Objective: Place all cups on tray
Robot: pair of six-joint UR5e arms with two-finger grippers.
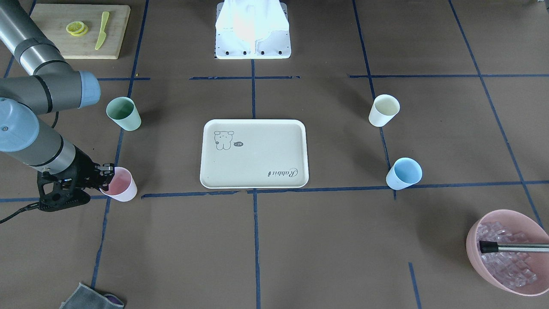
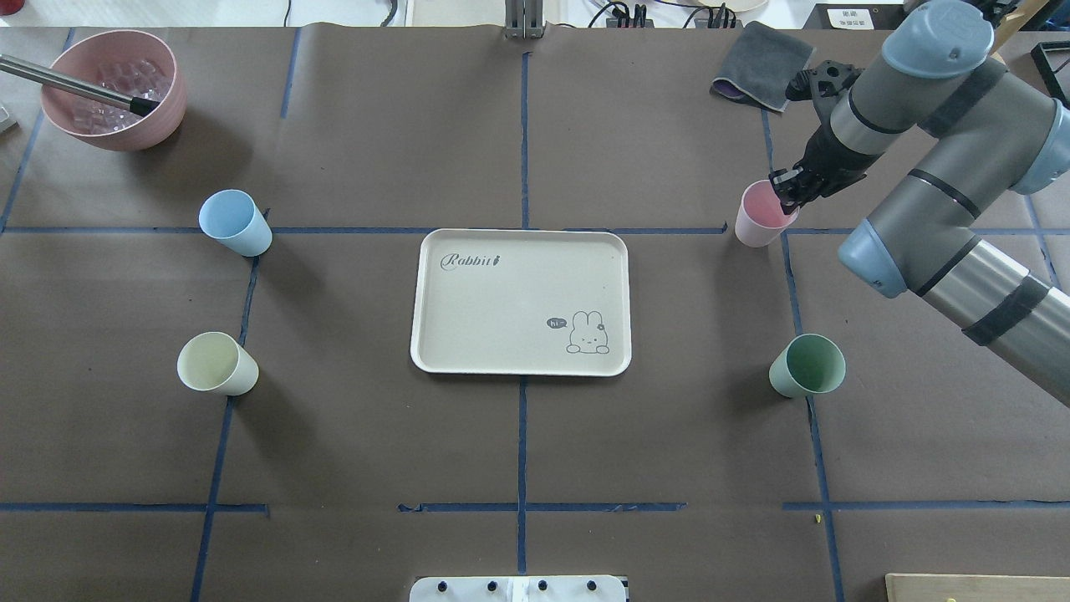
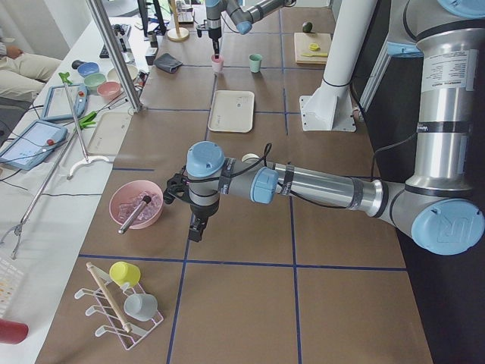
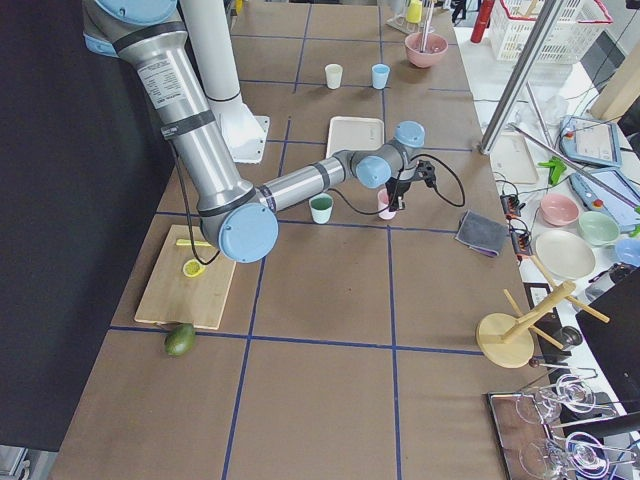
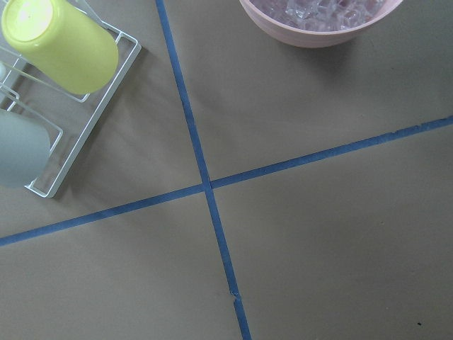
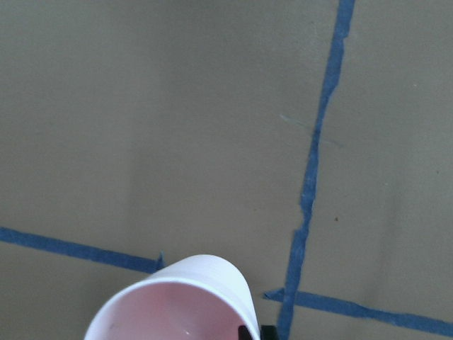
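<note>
The right hand is clenched on the rim of the pink cup, which is off the tray, near its far right corner in the overhead view. The mint green cup, cream cup and light blue cup stand on the tabletop, apart from the tray. The left hand hangs near the pink bowl of ice cubes; I cannot tell whether it is released or clenched.
</note>
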